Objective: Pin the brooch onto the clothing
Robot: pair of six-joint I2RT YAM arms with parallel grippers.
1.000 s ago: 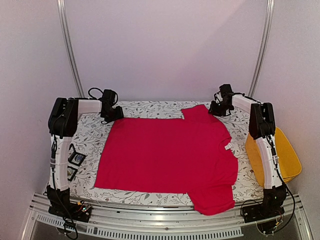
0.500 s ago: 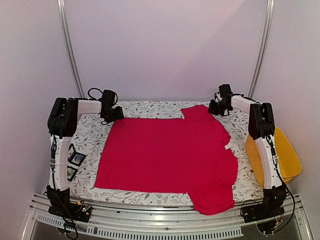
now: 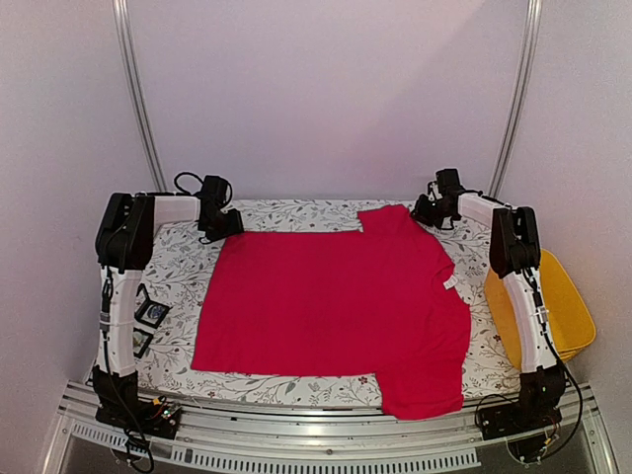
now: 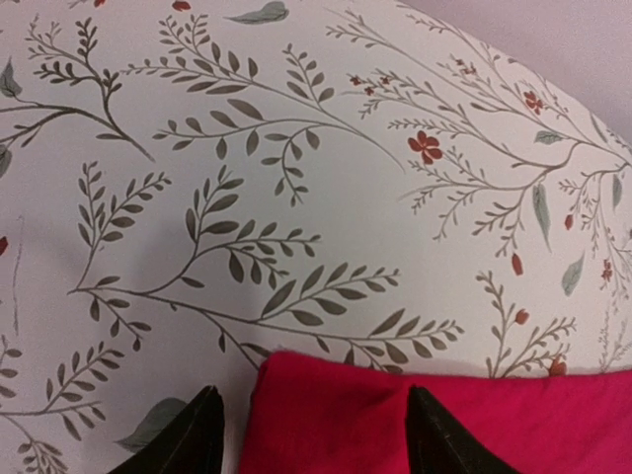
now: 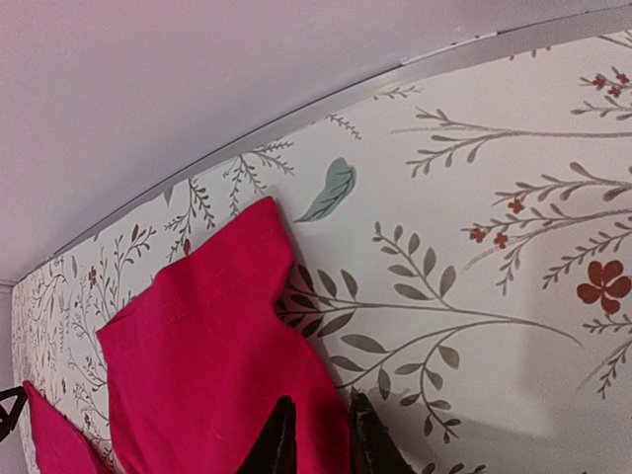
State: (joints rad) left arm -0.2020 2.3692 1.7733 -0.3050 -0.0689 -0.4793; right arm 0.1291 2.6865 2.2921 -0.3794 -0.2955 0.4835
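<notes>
item: large plain bright red short-sleeved t-shirt (image 3: 336, 306), spread flat on the surface over a white-grey floral tablecloth (image 3: 296, 212), neck toward the right side, small white label (image 3: 450, 283) showing at the collar.
left gripper (image 4: 316, 434): at the shirt's far left corner, jaws apart, one either side of that corner.
right gripper (image 5: 318, 434): at the far sleeve, jaws nearly together with the sleeve's edge between them; cannot tell whether they pinch it.
yellow plastic tub (image 3: 568, 311): beside the surface's right edge.

The right gripper (image 5: 321, 405) is cut off at the bottom edge; whether it pinches the bright red T-shirt (image 5: 188, 346) is unclear.
</notes>
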